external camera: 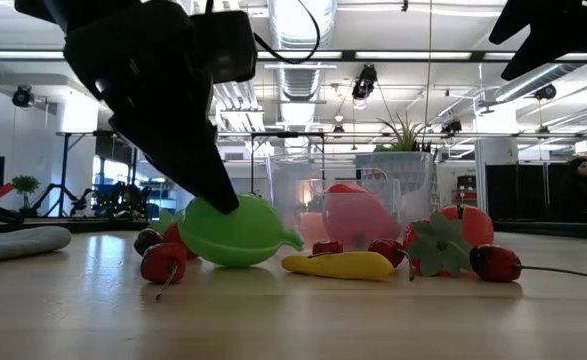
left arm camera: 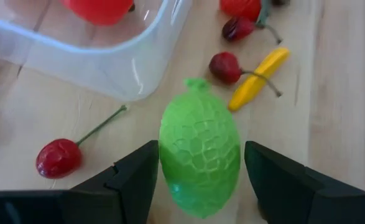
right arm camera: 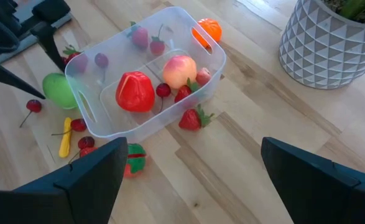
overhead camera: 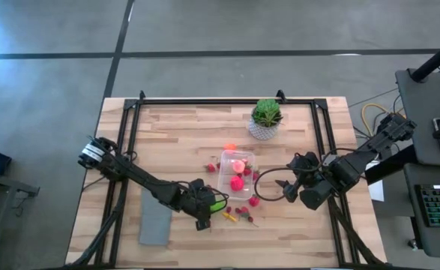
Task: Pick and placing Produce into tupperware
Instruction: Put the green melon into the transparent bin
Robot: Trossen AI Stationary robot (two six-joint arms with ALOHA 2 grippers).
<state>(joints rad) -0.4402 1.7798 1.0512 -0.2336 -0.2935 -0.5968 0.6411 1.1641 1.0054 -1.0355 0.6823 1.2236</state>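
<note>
- Overhead view: you see the left pincer (overhead camera: 208, 212) low over the bench (overhead camera: 182, 135), its fingers set on either side of the green piece (overhead camera: 217, 203), just beside the near corner of the tupperware (overhead camera: 235, 173). The right pincer (overhead camera: 273, 187) sits on the tub's other side with its fingers spread wide and nothing between them. A grey pad (overhead camera: 155, 218) lies beneath the left arm, and a potted plant (overhead camera: 265, 118) stands beyond the tub.
- Low view: you find the green piece (external camera: 235, 232) resting on the bench with a dark finger (external camera: 198, 165) touching its upper side. A yellow pepper (external camera: 339, 264) and cherries (external camera: 163, 263) lie around it, with the clear tub (external camera: 338, 205) behind.
- Left wrist view: your left pincer (left arm camera: 198, 180) brackets the green piece (left arm camera: 199, 146); both fingers lie just at its sides, but you cannot tell whether they press it. The tub's corner (left arm camera: 135, 68) is near.
- Right wrist view: your right pincer (right arm camera: 194, 171) hangs open above the bench. The tupperware (right arm camera: 150, 78) holds a red pepper (right arm camera: 135, 91), a peach (right arm camera: 180, 70) and small berries; a strawberry (right arm camera: 193, 118) lies just outside its wall, an orange ball (right arm camera: 207, 30) at its far end.
</note>
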